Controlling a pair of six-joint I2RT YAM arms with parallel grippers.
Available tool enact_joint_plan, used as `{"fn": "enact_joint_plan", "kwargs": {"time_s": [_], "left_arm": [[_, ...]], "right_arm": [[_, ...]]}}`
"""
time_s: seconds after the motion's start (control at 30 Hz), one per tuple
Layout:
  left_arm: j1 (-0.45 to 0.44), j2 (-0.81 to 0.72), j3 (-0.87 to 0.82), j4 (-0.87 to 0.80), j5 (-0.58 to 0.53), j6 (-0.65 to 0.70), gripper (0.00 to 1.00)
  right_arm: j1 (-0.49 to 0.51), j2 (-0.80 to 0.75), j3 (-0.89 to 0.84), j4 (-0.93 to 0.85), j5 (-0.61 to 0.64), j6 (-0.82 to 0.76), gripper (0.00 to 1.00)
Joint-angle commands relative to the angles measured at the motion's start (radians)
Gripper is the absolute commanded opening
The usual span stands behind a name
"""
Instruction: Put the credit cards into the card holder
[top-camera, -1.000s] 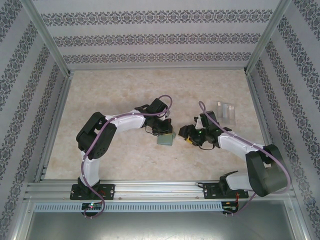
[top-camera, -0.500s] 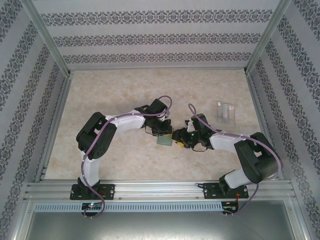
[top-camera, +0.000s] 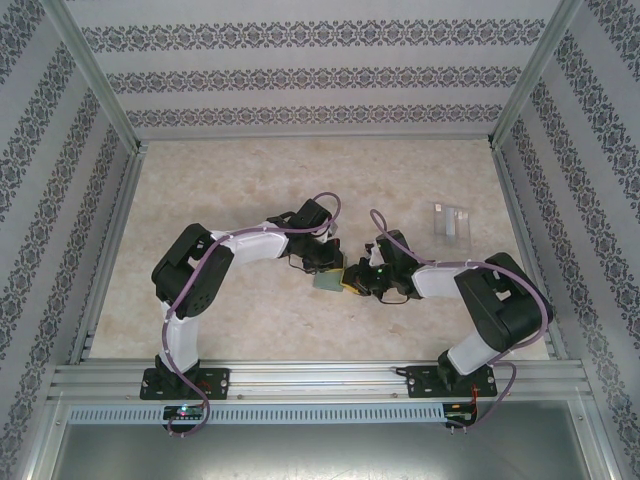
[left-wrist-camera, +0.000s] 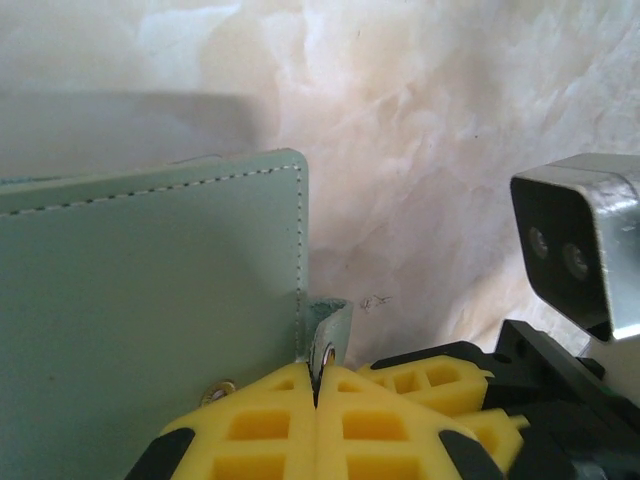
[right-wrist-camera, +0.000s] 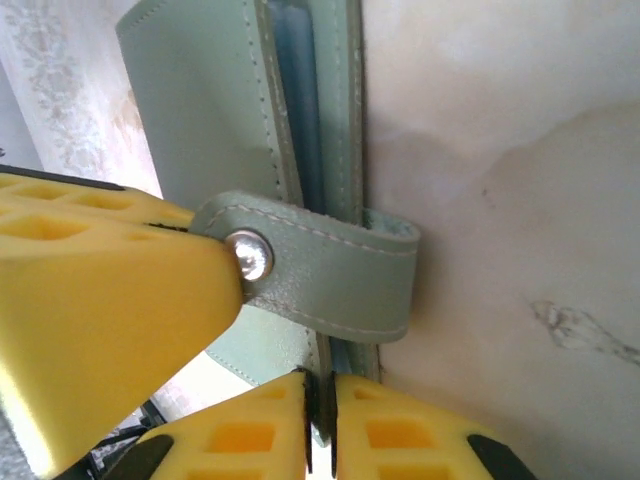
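Note:
The sage-green card holder lies at mid-table between both grippers. My left gripper is shut on its snap tab; in the left wrist view the fingertips pinch the tab beside the case's stitched cover. My right gripper meets the case from the right. In the right wrist view its tips are closing on the edge of one flap of the card holder, just below the tab. The credit cards lie flat far off to the right, apart from both grippers.
The left gripper's yellow finger crowds the right wrist view, and the right gripper's fingers and its camera sit close by in the left wrist view. Metal frame posts and patterned walls ring the beige table.
The right arm has swung left from near the cards' side and is closing its gripper on the card holder's edge. The left gripper has stayed put on the tab.

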Motion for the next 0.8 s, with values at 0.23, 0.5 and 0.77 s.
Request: {"fn": "enact_joint_plan", "kwargs": {"time_s": [0.23,0.5,0.77], "left_arm": [[0.021,-0.128,-0.076,0.026,-0.061,0.019,0.0],[0.036,-0.111,-0.114,0.037,-0.106,0.055,0.0],[0.067,-0.094,-0.134,0.062,-0.074,0.05,0.0]], "right_arm": [[0.008,0.063,0.013,-0.049,0.049,-0.015,0.05],[0.01,0.054,0.017,-0.067,0.065,-0.01,0.04],[0.011,0.061,0.016,-0.084,0.082,-0.014,0.01]]}}
